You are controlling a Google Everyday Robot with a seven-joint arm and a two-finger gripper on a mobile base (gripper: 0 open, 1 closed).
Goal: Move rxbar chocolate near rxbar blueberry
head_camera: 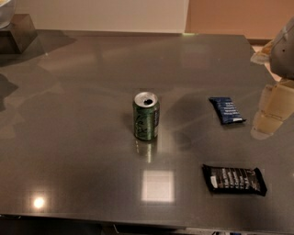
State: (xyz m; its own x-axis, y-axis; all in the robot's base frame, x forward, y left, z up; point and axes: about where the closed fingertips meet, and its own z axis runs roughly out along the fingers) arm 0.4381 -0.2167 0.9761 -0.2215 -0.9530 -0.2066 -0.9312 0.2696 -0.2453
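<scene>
The rxbar chocolate is a flat black wrapper with white lettering and a white patch at its left end. It lies on the grey table near the front right. The rxbar blueberry is a smaller dark-blue wrapper lying farther back, to the right of centre. My gripper is pale and beige and hangs at the right edge of the view, just right of the blueberry bar and above the table. It holds nothing that I can see.
An opened green drink can stands upright at the table's middle, left of both bars. A dark block with a pale bowl beside it sits at the far left corner. The table's front edge runs along the bottom.
</scene>
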